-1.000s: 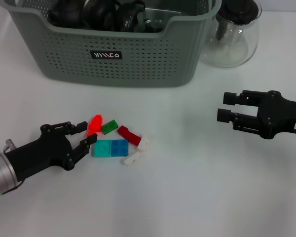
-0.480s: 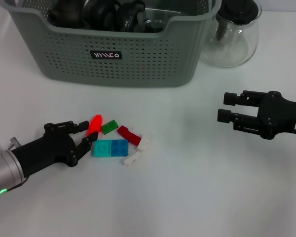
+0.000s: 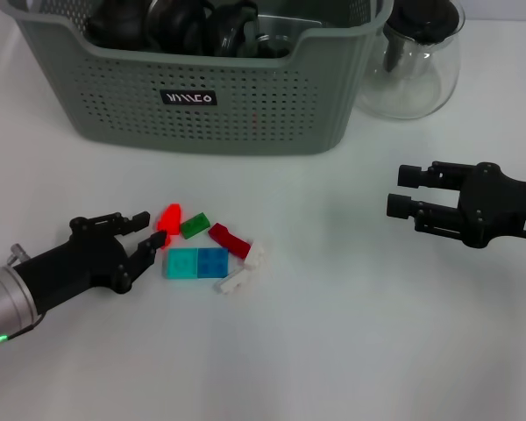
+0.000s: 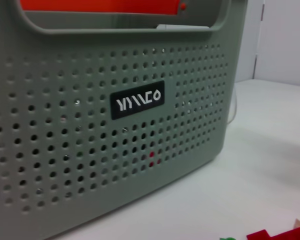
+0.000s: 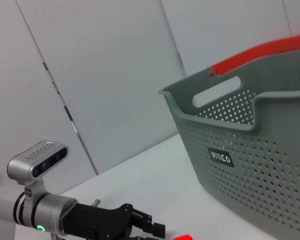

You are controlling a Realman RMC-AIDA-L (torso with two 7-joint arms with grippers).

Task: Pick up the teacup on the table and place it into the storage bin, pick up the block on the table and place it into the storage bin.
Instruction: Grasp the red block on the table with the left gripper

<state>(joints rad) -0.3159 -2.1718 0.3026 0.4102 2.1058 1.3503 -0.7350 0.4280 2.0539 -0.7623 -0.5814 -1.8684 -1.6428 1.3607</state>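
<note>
Head view: teapot [image 3: 418, 63] beside storage bin [image 3: 272, 105]

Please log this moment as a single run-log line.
left end effector: open beside bright red block | right end effector: open, idle above table | storage bin: holds dark items

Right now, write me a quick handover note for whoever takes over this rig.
Left gripper: open, low over the table beside the bright red block, holding nothing.
Right gripper: open, empty, hovering off to the right, apart from everything.
Blocks: small pile in front of the storage bin, including green, teal, dark red and white pieces, all on the table.
Teacup: none visible on the table; dark items fill the bin, cannot tell which.
Left: grasp a block and drop it in the bin.
</note>
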